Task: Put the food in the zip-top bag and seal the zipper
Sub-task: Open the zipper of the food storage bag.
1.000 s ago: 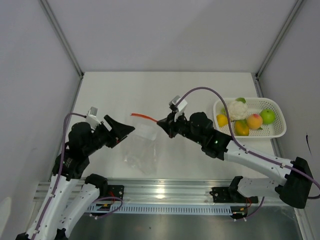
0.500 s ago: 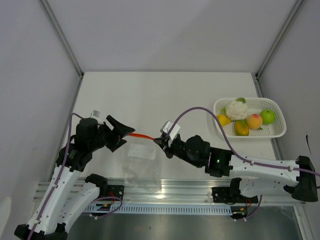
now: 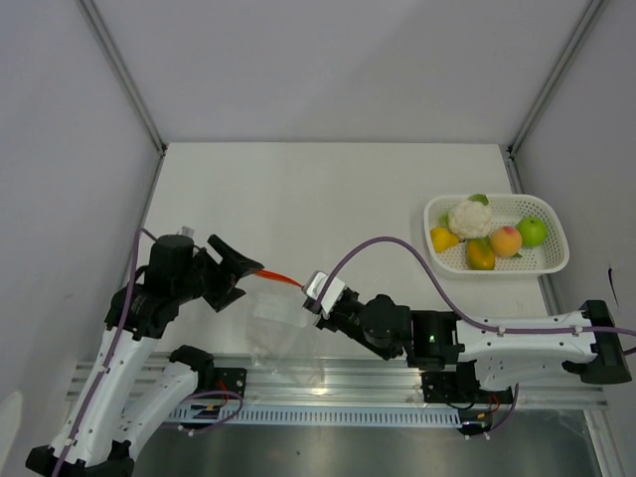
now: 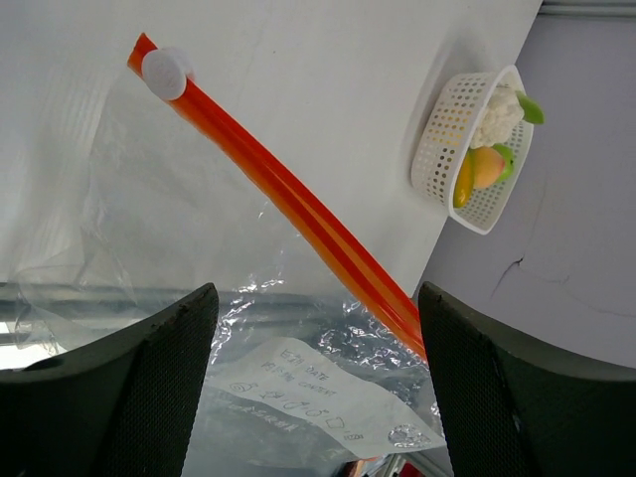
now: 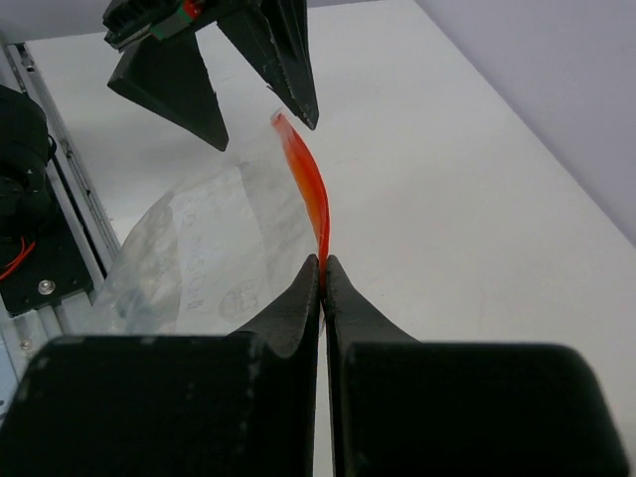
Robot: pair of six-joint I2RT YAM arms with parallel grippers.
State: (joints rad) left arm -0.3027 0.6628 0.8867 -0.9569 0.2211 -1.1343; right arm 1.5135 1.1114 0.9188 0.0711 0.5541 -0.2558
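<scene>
the clear, thin plastic zip-top bag (image 4: 149,229) is held up at the near edge of the white desk (image 3: 328,189), between the 2 arms. the right tool (image 5: 323,260) is clenched on 1 end of the orange-red plastic zipper (image 4: 288,199), both jaws pressed flat on the strip. the left tool (image 3: 248,273) is released, jaws spread wide by the strip's other end, where a small white round slider (image 4: 166,72) sits; whether a jaw touches the film there i cannot tell. the food (image 3: 487,237), small coloured fruit and a white leafy vegetable, lies in the white plastic mesh basket (image 3: 552,266), well apart on the right.

the bag looks almost weightless, limp and slick: its film crumples and sags, and would likely slip if pinched alone. the zipper is the only stiff part, though it bows, so it is the best place to take hold, near the ends. the food looks light and rounded, apt to roll; each piece wants a grip across its middle.
</scene>
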